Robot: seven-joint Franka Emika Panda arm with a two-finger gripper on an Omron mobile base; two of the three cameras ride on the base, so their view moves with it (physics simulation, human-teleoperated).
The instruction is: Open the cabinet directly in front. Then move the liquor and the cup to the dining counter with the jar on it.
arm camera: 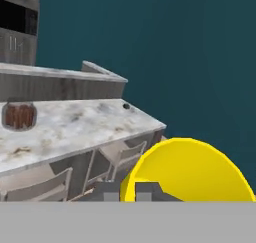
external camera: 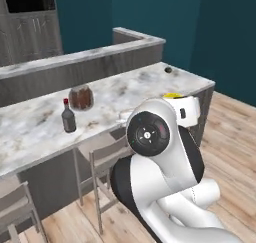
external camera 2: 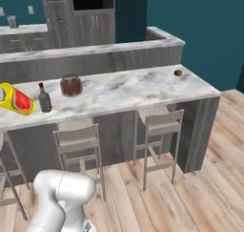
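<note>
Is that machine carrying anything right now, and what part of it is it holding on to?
Yes: the tool is shut on the yellow cup, pinching it at the rim, with the cup's mouth facing the hand camera.

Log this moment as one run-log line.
tool: shut on cup | liquor: upright on dining counter, beside jar | cup: not yet set down
</note>
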